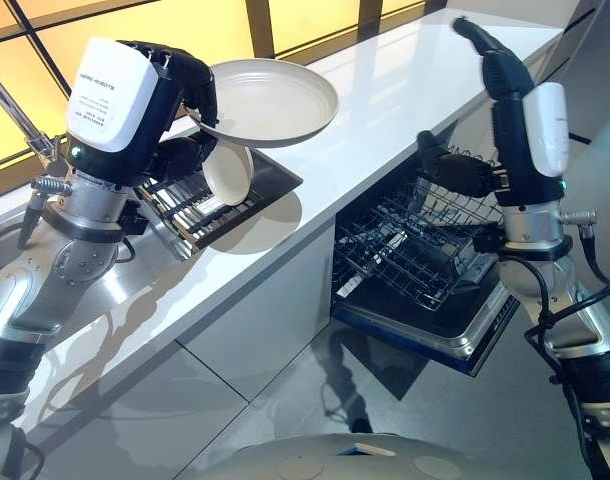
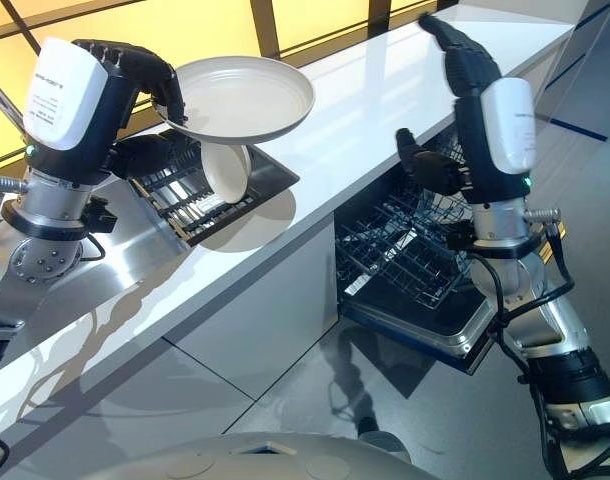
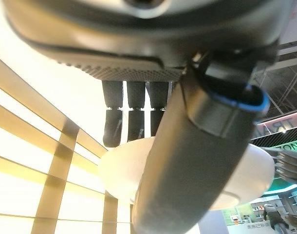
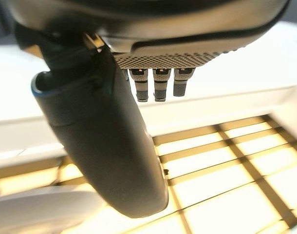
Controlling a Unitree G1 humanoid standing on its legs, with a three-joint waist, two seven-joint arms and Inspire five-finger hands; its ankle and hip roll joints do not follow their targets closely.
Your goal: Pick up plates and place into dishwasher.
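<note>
Silver-grey arms, dark hands (white covers on both backs).

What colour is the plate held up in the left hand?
Plain off-white, no pattern. The plate, held by the left hand, shows best in the left eye view.

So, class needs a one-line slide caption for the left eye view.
Left hand lifts a white plate above the drying rack; right hand open over the open dishwasher's lower rack.

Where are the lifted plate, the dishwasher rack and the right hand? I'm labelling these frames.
plate (image 1: 275,100), left eye view, its inner face.
dishwasher rack (image 1: 405,250), left eye view, wire grid.
right hand (image 2: 430,165), right eye view, palm.
</note>
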